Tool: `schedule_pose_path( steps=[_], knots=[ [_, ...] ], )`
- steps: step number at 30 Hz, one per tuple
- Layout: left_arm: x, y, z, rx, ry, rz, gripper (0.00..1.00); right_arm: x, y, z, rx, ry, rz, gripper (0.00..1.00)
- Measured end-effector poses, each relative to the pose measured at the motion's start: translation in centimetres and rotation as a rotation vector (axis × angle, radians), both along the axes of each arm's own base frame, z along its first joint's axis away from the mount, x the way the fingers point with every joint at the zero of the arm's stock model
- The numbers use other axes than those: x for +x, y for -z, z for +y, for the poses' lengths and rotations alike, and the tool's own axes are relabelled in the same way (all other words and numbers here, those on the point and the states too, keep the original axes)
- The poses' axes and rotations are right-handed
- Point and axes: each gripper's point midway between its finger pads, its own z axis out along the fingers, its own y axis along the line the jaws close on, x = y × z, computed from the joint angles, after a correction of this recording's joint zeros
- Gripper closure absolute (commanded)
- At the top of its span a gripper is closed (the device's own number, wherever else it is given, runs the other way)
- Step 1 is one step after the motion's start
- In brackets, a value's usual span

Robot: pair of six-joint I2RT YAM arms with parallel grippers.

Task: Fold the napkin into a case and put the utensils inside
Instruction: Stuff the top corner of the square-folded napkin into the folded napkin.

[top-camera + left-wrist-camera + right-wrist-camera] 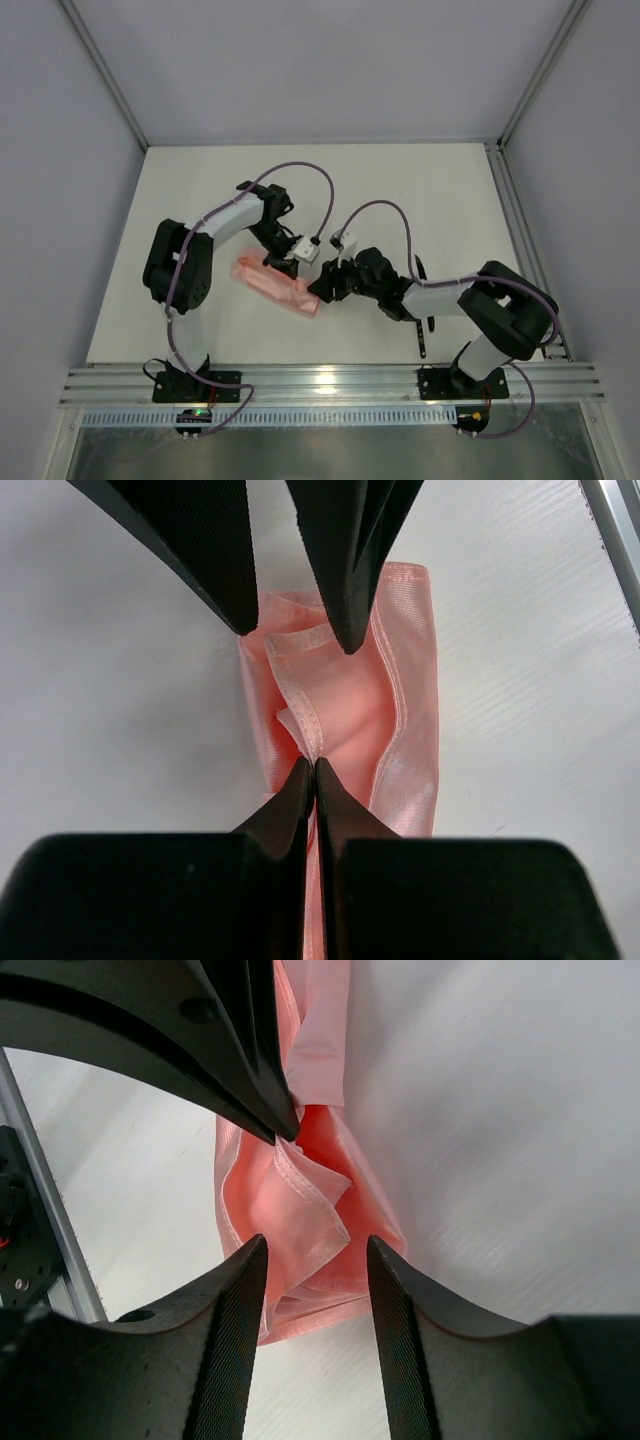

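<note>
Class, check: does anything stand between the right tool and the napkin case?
Nothing visible does. The right tool stands open with the napkin case directly before it. The left tool pinches a hem on the far side, not between them.

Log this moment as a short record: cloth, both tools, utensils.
napkin: salmon-pink, folded into a narrow layered strip, lying on the white table
left tool: shut, tips pinching a hem of the napkin
right tool: open, fingers either side of the strip's end, not gripping
utensils: slim dark shape by the right arm, partly hidden, outside the napkin
</note>
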Motion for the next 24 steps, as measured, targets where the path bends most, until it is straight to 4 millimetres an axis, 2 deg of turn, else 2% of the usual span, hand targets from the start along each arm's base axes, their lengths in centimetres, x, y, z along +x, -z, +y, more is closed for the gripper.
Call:
schedule_pose_path(
  steps=[4, 10, 12, 18, 21, 22, 24],
  knots=[
    [0.0, 0.0, 0.0, 0.002, -0.002, 0.002, 1.00, -0.6, -0.3, -0.7, -0.016, -0.011, -0.013, 0.44],
    [0.0, 0.0, 0.0, 0.005, -0.006, 0.004, 1.00, -1.8, -4.0, -0.5, 0.037, -0.087, -0.085, 0.43],
    [0.0, 0.0, 0.1, 0.007, -0.010, 0.007, 1.00, -2.4, -3.4, -0.1, 0.035, -0.117, -0.069, 0.43],
    [0.0, 0.1, 0.2, 0.015, -0.013, 0.007, 1.00, -3.7, 1.6, 0.1, -0.042, -0.160, 0.057, 0.42],
    [0.0, 0.1, 0.2, 0.016, -0.014, 0.008, 1.00, -4.3, 3.0, 0.1, -0.062, -0.177, 0.094, 0.64],
    [0.0, 0.0, 0.2, 0.016, -0.015, 0.008, 1.00, -4.5, 3.1, 0.1, -0.062, -0.182, 0.100, 0.81],
    [0.0, 0.1, 0.2, 0.016, -0.015, 0.008, 1.00, -4.7, 3.1, 0.3, -0.057, -0.186, 0.107, 0.93]
  ],
)
